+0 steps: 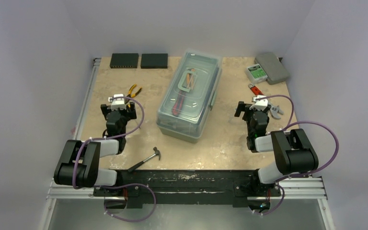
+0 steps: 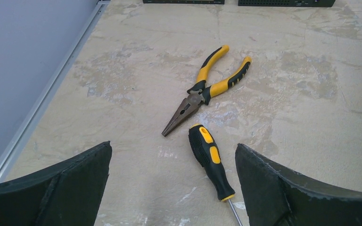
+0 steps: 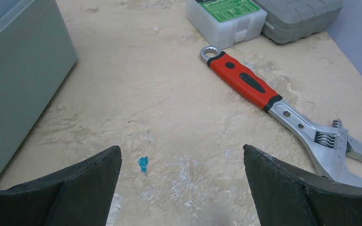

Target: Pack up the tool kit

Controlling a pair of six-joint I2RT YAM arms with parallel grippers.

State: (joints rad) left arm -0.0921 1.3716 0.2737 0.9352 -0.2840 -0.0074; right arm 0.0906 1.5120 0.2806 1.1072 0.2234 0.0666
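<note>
Closed toolbox (image 1: 189,96) stands between your arms. Left gripper (image 2: 173,147) and right gripper (image 3: 181,148) gape wide, empty. Pliers (image 2: 207,87) and screwdriver (image 2: 211,160), before the left gripper, look stiff and light: pinch the rubbery handles, not the slick steel.

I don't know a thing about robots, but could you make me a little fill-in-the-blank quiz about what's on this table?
1. The toolbox has its translucent lid ____.
2. Just beside the pliers lies a black-and-yellow ____.
3. The wrench has a black and ____ handle.
4. The left gripper and the right gripper are both ____, holding nothing.

Missing words: closed; screwdriver; red; open.
</note>
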